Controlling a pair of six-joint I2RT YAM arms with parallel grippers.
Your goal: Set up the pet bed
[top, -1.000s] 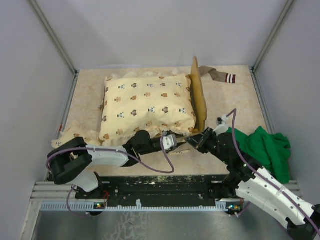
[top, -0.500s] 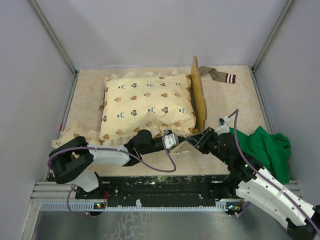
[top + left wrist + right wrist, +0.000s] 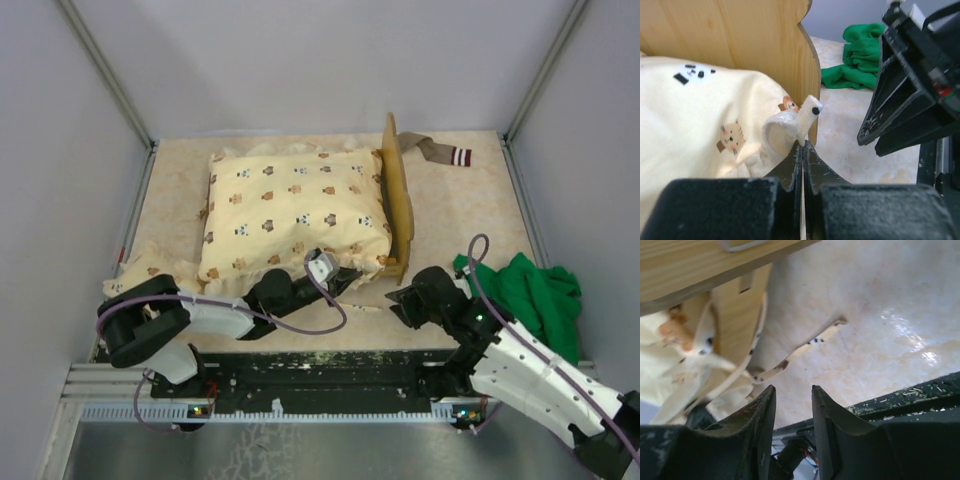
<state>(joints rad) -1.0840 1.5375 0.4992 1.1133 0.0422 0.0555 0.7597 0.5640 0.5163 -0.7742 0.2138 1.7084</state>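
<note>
While the cream animal-print quilt (image 3: 290,210) lies heaped over the small light-wood pet bed (image 3: 398,190) with its scalloped headboard, mid pale marbled desk (image 3: 470,200) | left gripper (image 3: 802,145) pinched together on the quilt's near corner, probably to draw it flat over the frame | right gripper (image 3: 792,390) apart and empty, just off the bed's near corner, leaving room | crumpled green cloth (image 3: 530,290) apart at right

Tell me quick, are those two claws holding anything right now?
Left gripper: shut, apparently pinching a thin edge of the cream printed fabric.
Right gripper: open, holding nothing.
</note>
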